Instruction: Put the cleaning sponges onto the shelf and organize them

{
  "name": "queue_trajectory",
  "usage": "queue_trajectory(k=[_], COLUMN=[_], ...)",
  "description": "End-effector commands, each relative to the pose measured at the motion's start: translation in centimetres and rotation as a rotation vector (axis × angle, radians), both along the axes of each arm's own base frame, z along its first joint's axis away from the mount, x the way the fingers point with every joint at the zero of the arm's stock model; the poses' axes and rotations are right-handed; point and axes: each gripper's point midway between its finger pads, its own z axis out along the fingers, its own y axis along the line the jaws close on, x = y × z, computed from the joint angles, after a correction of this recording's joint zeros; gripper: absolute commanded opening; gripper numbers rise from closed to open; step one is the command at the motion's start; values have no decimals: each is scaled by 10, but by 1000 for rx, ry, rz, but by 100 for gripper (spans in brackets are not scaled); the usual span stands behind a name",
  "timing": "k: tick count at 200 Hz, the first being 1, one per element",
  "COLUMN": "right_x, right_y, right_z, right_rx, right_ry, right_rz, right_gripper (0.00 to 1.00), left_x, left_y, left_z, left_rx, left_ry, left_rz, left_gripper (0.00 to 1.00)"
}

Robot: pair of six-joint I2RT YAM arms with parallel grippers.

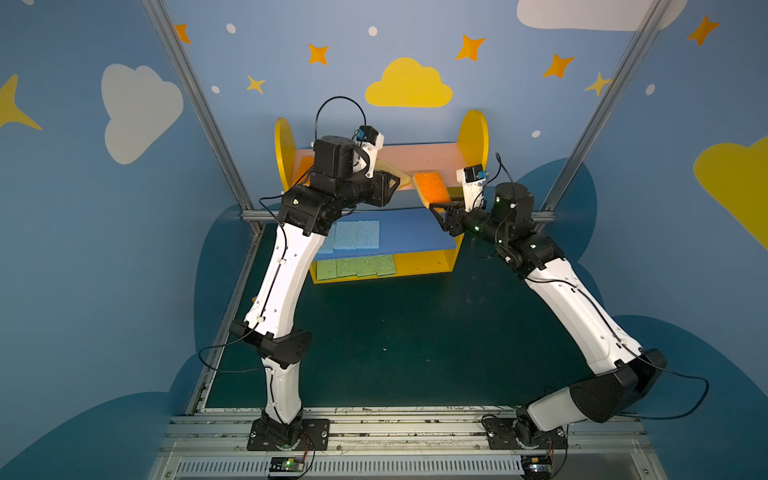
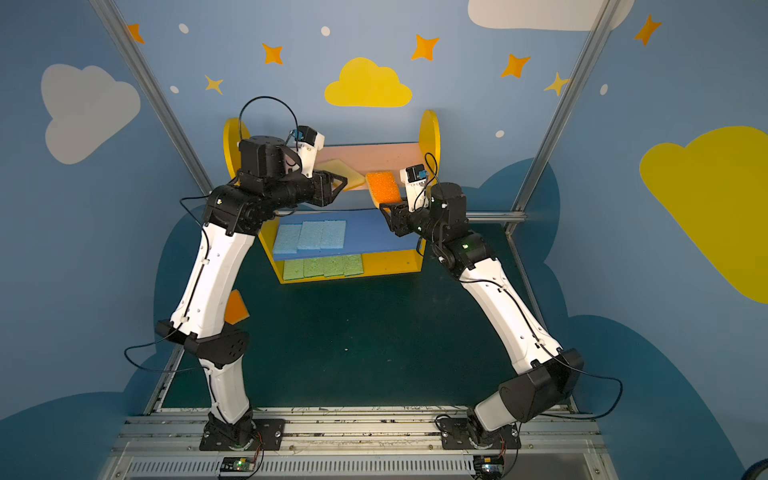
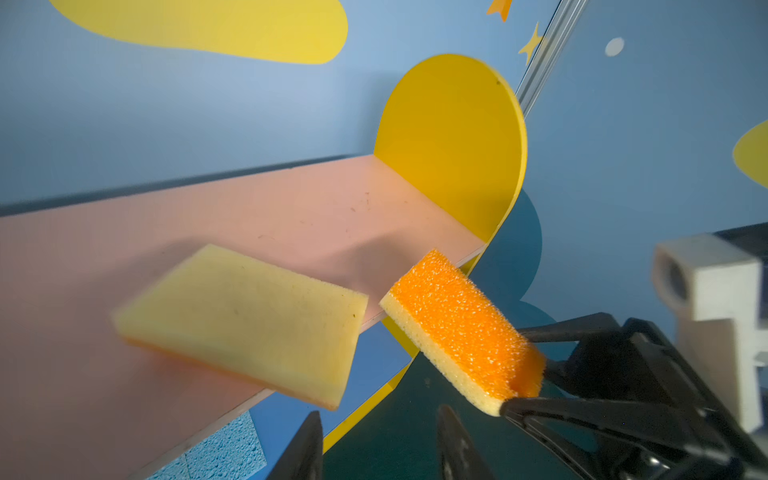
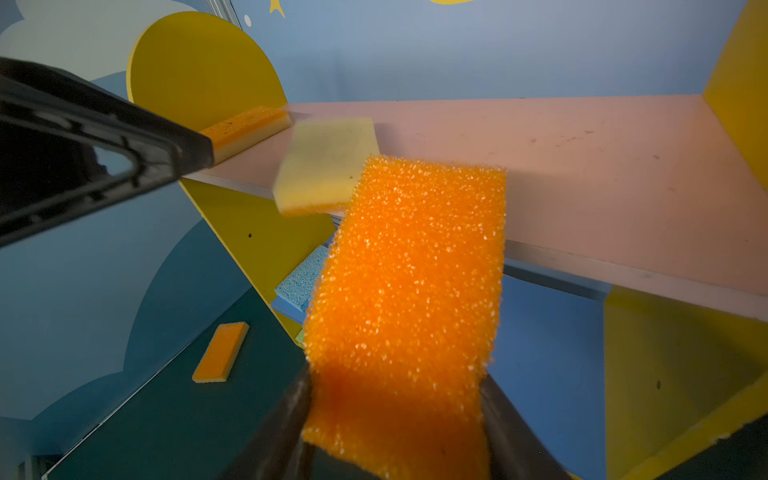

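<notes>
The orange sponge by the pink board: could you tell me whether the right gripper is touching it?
Touching. The left wrist view shows the right gripper with its fingers clamped on one end of the orange sponge.

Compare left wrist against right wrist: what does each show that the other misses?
Left wrist only: the white camera mount on the right arm.
Right wrist only: an orange-and-yellow rectangular foam sponge lying on the dark green table; a second such sponge at the pink wooden board's left end, beside the yellow round-topped side panel.
Both: the left claw; a yellow-face-up foam sponge overhanging that board's front edge; the orange-face-up sponge shut in the right claw; light blue sponges below.
</notes>
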Motion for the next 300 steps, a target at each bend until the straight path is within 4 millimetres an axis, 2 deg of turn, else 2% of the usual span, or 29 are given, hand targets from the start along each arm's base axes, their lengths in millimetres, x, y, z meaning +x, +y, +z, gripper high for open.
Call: queue_trajectory(k=[1, 17, 30, 63, 90, 129, 150, 173, 201, 230, 269, 300], right_x=[-2, 1, 3, 17, 36, 68, 80, 84, 76, 51, 13, -4], right_y=[-6, -5, -5, -3, 0, -2, 4, 11, 9, 11, 19, 38], right_z=[14, 16, 20, 32, 37, 32, 25, 22, 32, 52, 79, 88], right_rx=[20, 16, 12, -20, -60, -96, -119, -129, -144, -180, -196, -196], right_ry=[-28, -31, -40, -58, -63, -37, -11, 3, -29, -103, -190, -187], right_rz=[-18, -18, -21, -43, -70, -139, -137, -108, -105, -61, 30, 148], right_gripper=[54, 54, 54, 54, 55, 59, 70, 79, 87, 91, 94, 94], left_x=[-13, -15, -10, 8, 12, 0, -13, -32, -53, -70, -81, -91], left_y=[7, 11, 10, 4, -1, 9, 17, 28, 39, 49, 60, 64], left_z=[24, 29, 24, -12, -31, -33, -36, -36, -41, -56, -93, -123], left_rx=[-18, -15, 3, 52, 52, 12, -10, -37, -56, -80, -124, -147], left_ry=[-70, -94, -92, -9, 33, -2, -12, -25, -26, -8, 46, 88], left_rz=[-3, 7, 8, 4, 0, 31, 48, 65, 77, 94, 121, 134], left_gripper=[46, 52, 58, 64, 65, 72, 77, 82, 86, 87, 89, 90])
